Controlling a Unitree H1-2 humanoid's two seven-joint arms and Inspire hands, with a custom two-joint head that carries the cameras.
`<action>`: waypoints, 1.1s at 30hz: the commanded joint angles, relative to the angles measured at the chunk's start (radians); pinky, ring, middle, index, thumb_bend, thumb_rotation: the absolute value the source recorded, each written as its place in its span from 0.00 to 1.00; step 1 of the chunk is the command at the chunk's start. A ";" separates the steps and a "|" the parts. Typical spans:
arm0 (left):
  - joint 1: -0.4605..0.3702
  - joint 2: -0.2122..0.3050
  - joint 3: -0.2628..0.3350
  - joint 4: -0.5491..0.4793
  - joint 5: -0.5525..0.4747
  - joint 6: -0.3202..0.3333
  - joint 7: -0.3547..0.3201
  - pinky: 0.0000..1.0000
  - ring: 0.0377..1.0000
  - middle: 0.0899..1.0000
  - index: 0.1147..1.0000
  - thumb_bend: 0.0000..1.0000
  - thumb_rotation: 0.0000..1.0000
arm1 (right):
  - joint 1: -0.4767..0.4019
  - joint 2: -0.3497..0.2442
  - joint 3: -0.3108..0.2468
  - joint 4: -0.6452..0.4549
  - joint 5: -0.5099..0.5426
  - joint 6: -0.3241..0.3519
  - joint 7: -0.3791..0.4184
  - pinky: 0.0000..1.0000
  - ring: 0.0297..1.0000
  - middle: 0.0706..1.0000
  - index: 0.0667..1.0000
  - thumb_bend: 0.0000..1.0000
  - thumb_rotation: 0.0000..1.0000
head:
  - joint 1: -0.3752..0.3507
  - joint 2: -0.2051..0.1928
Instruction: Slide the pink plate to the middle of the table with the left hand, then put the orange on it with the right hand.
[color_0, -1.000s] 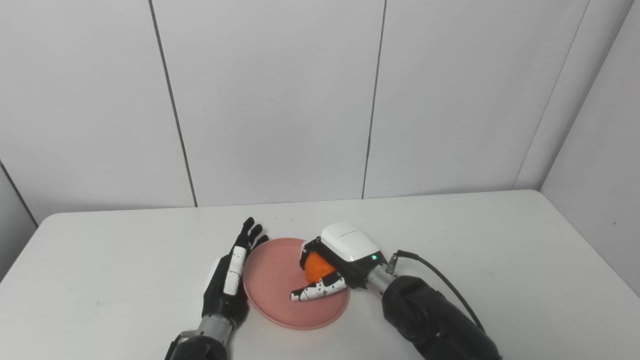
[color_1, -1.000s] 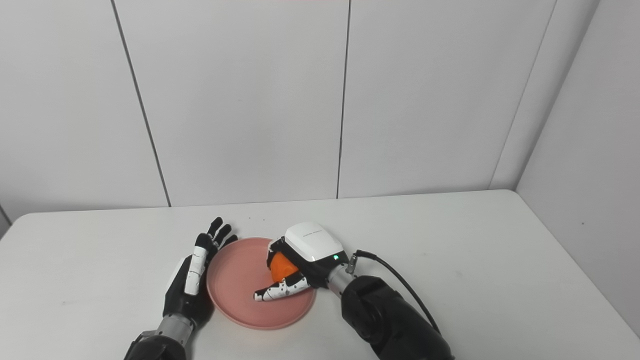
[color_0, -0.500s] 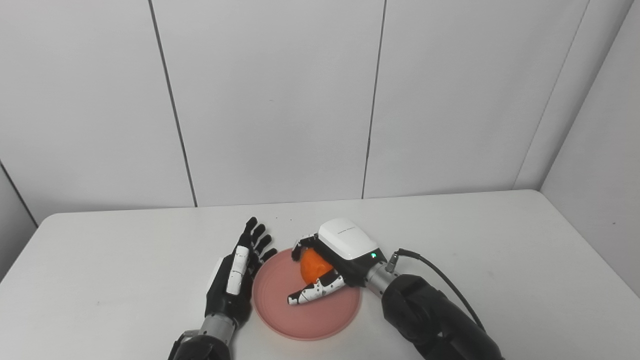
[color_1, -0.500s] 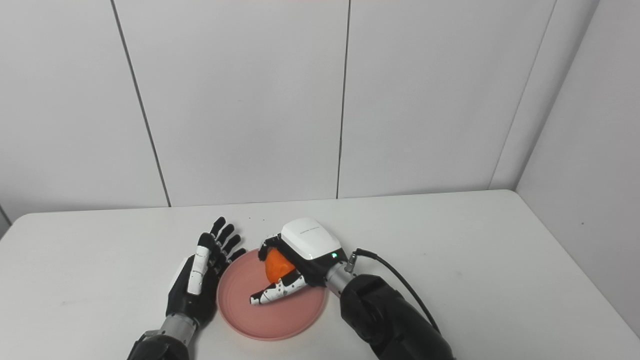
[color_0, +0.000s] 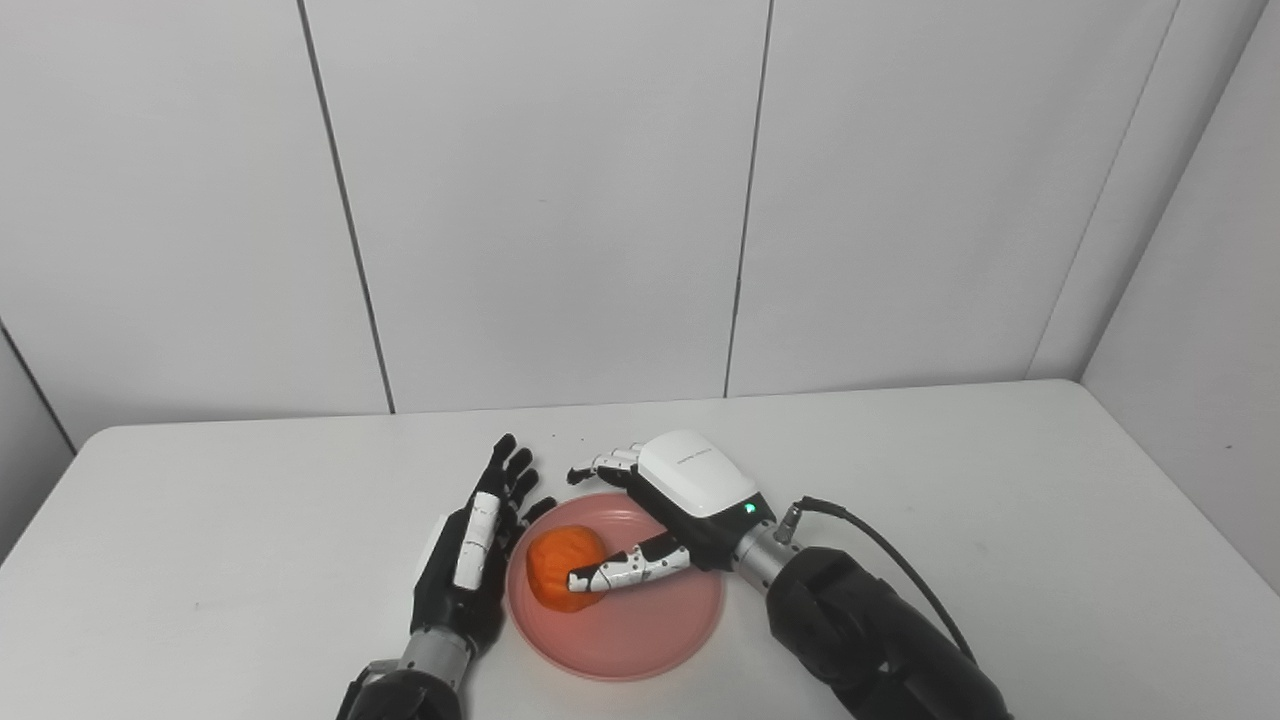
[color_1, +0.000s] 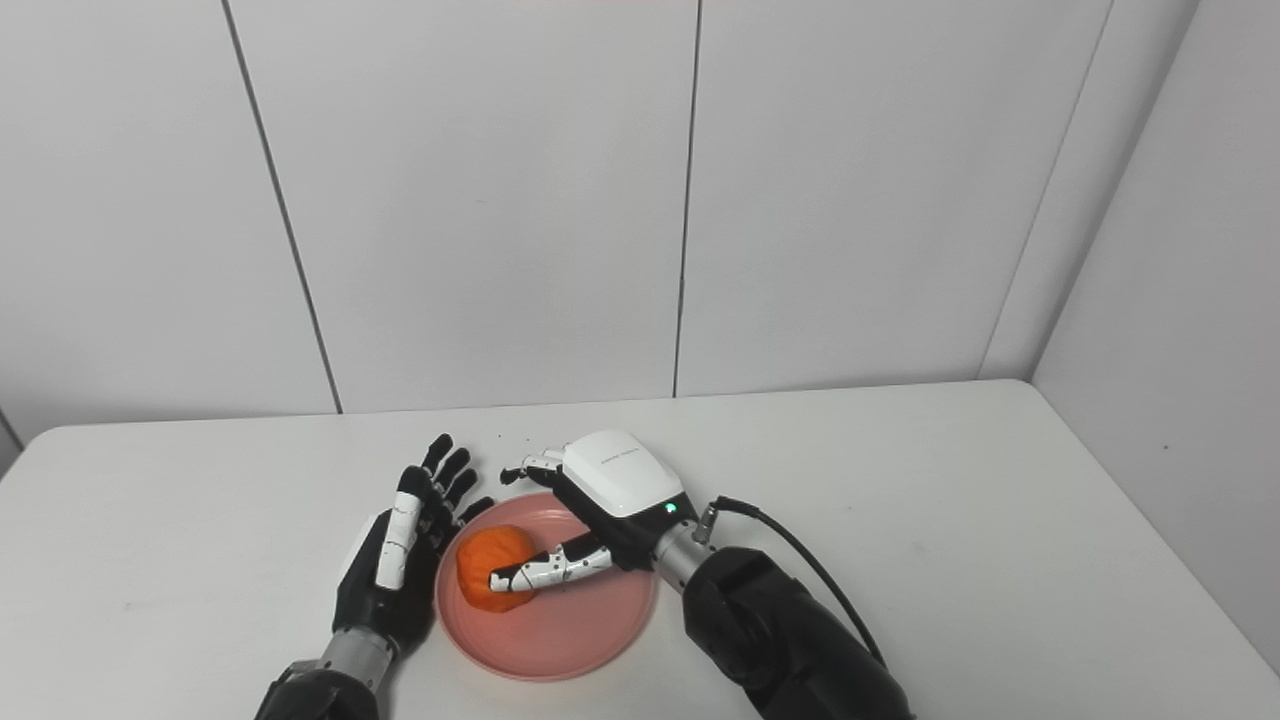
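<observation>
Two hands work over a white table (color_0: 900, 450) that is backed by plain grey wall panels (color_0: 550, 200).

The pink plate (color_0: 650, 635) lies flat on the table, near the front edge and a little left of the table's centre line. The orange (color_0: 560, 578) rests inside the plate, at about the 9 o'clock side of the plate's well, close to the left rim.

The right hand (color_0: 665, 510) reaches over the plate from roughly the 3 o'clock side, its white back shell facing up. Its fingers (color_0: 600, 466) are close together and point leftward just beyond the plate's far rim at about 12 o'clock, clear of the fruit. Its thumb (color_0: 625, 571) stretches toward 9 o'clock, with its tip against or just in front of the orange; contact cannot be confirmed from either view. The hand grips nothing.

The left hand (color_0: 470, 565) stands on edge just beside the plate's left rim, at the plate's 9 o'clock. Its fingers are straight, slightly fanned, and point toward 12 o'clock. The palm faces the plate. Whether it touches the rim cannot be determined. It holds nothing.

A black cable (color_0: 880, 550) arcs from the right wrist back along the forearm.
</observation>
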 joint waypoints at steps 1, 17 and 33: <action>0.015 -0.005 -0.008 0.021 0.004 0.046 0.001 0.90 1.00 1.00 1.00 0.97 0.81 | -0.030 -0.008 -0.021 -0.026 0.009 -0.035 -0.022 0.79 0.77 0.77 0.74 0.99 0.89 | 0.002 0.001; -0.001 -0.003 0.022 0.025 0.005 0.011 0.022 0.91 0.97 1.00 1.00 0.99 0.83 | 0.020 0.081 -0.197 0.024 0.271 -0.123 -0.141 0.81 0.88 0.87 0.88 0.92 1.00 | 0.004 0.000; -0.017 0.050 -0.011 0.116 0.333 -0.459 0.247 0.99 1.00 0.99 1.00 0.81 0.92 | 0.081 0.236 -0.442 0.201 0.697 -0.264 -0.174 0.87 0.88 0.89 0.90 0.82 1.00 | 0.026 0.009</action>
